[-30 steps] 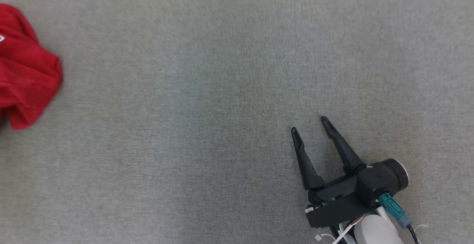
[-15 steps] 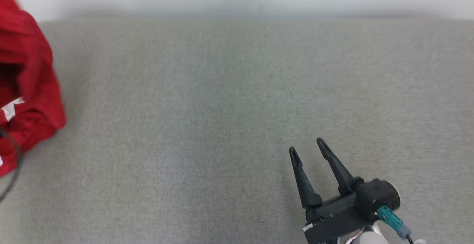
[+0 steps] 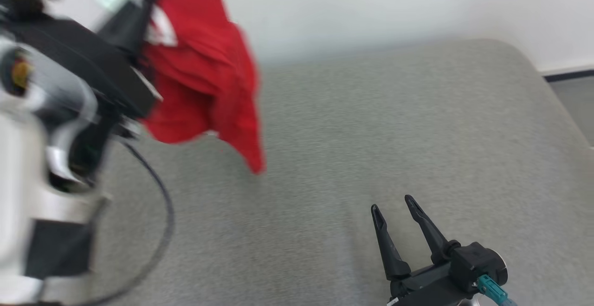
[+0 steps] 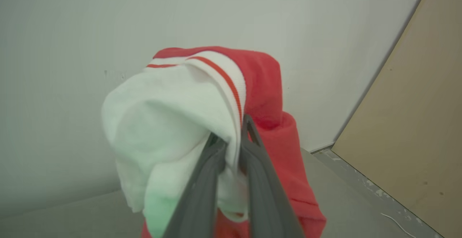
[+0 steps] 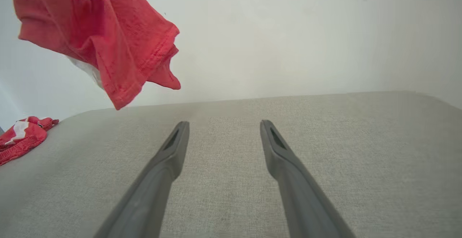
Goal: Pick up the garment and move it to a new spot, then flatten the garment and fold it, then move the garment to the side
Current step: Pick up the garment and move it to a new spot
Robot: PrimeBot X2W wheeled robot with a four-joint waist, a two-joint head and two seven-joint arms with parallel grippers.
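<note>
While the left hand [image 4: 232,134] is clenched on a bunched fold of the garment [image 3: 204,74], pinching white ribbed trim with thin red stripes together with red cloth, the piece hangs in the air above the left part of the grey table [image 3: 371,111], and the right wrist view suggests its lowest corner is clear of the surface. The right hand [image 3: 392,205] is released, jaws spread wide and holding nothing, low over the near right of the table with its fingers pointing towards the far wall [image 3: 371,4]. The step in hand looks like the carry to a new spot, with flattening and folding not yet begun. To do it well, the robot would probably bring the garment over the broad bare middle of the table, where both hands can reach. It should then lower it so the dangling hem touches down first. Drawing the pinched end away as the cloth settles should help it lie spread out, not in a heap. The grip appears to hold several layers at once, so a smooth, unhurried carry seems wise, since a sharp swing could shake a layer loose. Letting go would be safest only once most of the cloth rests on the table. A second red and white piece of cloth [image 5: 21,137] lies at the table's far left edge. Setting the garment down well apart from it would keep the two from tangling. The dark cable [image 3: 158,194] looping under the left arm is best kept off the cloth.
</note>
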